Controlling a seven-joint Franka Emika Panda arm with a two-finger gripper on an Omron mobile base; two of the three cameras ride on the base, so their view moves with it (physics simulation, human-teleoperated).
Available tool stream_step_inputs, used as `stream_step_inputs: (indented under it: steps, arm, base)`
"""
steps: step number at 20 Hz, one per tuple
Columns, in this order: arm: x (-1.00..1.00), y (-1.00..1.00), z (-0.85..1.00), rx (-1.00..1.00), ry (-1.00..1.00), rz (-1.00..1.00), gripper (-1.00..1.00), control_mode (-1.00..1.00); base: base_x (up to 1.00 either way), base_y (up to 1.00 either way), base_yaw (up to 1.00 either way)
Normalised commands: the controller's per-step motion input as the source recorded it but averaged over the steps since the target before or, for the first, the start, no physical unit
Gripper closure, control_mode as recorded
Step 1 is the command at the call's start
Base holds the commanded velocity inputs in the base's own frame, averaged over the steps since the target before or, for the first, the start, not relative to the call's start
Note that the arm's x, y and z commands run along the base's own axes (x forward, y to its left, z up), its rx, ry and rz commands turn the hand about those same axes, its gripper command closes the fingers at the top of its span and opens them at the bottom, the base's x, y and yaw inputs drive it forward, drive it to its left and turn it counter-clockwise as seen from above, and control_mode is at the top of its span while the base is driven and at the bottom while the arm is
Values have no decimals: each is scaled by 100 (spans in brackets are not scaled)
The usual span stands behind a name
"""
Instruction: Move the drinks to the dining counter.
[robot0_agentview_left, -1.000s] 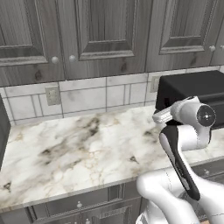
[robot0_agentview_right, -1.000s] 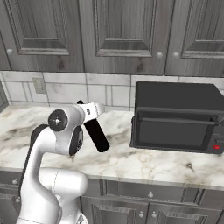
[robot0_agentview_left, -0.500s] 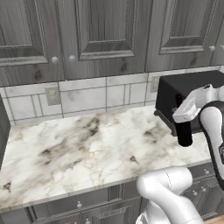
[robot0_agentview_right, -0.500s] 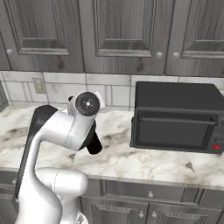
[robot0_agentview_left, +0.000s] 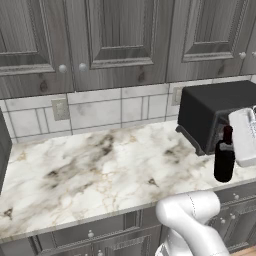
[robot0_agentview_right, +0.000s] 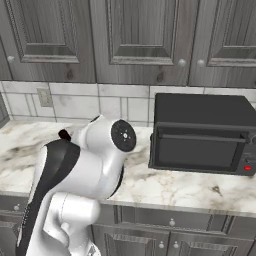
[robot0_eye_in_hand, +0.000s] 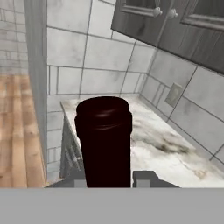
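Open marble counter (robot0_agentview_left: 90, 170) leftward; black toaster oven (robot0_agentview_left: 210, 117) blocking the right.

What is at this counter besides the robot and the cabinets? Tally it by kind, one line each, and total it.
wine bottle: 1
black countertop oven: 1
wall outlet: 2, the second beside the oven
Total: 4
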Motion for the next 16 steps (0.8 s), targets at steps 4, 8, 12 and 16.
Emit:
stream_step_inputs:
  steps: [4,8,12,16]
  arm:
    - [-94,0,4,4,-14,35,100,-100]
    - [-84,-1,50,1,-10,29,100,-100]
    - [-52,-13,57,0,-14,20,100,-100]
    - [-15,-16,38,0,-12,6,100,-100]
  base:
    - [0,0,0]
    - [0,0,0]
    - [0,0,0]
    - [0,0,0]
